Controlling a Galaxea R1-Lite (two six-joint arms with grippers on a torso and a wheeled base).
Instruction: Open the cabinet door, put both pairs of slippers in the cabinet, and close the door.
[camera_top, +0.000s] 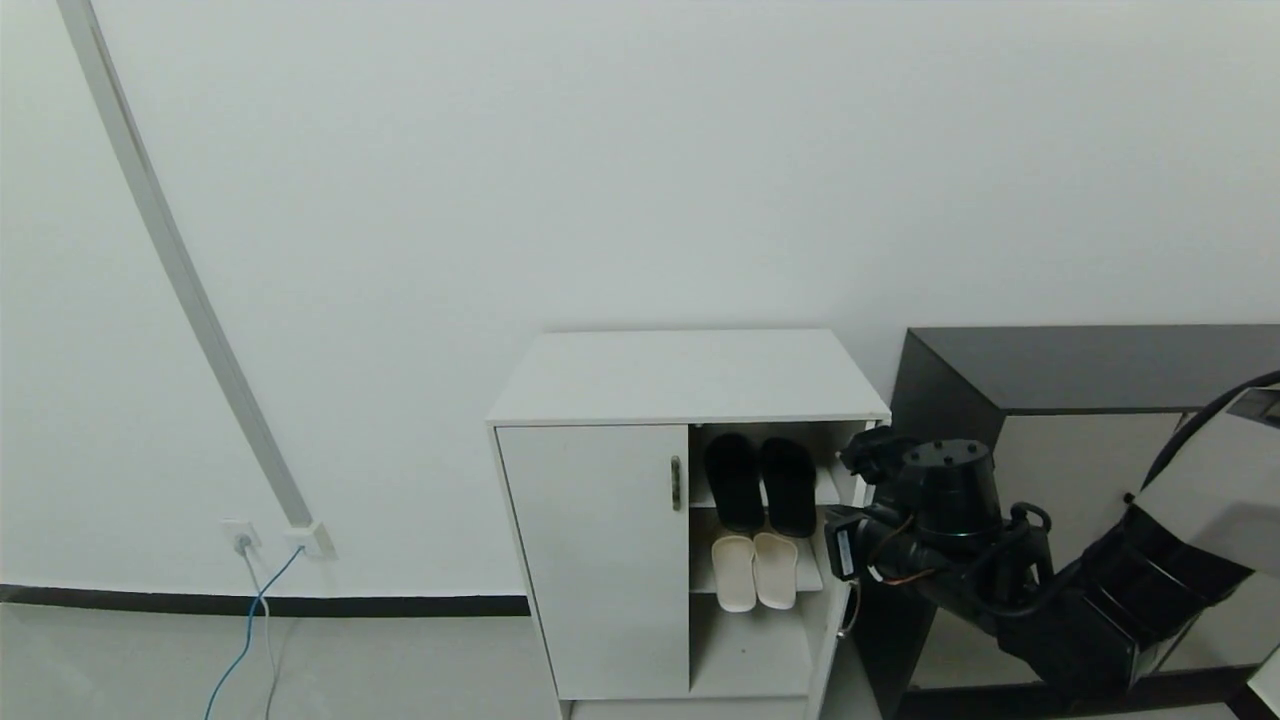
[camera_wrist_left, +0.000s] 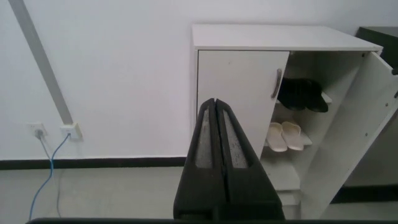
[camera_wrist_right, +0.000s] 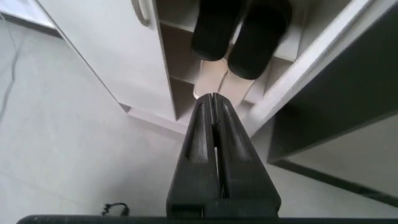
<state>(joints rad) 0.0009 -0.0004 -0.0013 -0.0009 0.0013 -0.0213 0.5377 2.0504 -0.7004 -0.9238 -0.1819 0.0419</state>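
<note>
Beside the open door (camera_wrist_left: 357, 124), the right pincer (camera_wrist_right: 214, 99) is pinched together, empty; the left pincer (camera_wrist_left: 215, 103) likewise, farther back.

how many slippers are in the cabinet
4: two black slippers side by side on the upper shelf, two white slippers on the shelf below. The shut door may hide more.

White cabinet (camera_top: 690, 375), black slippers (camera_top: 735, 485), cream slippers (camera_top: 735, 572), black sideboard (camera_top: 1090, 365), blue cable (camera_top: 256, 600)

Bright, even light; shadows soft — edges bow slightly.
</note>
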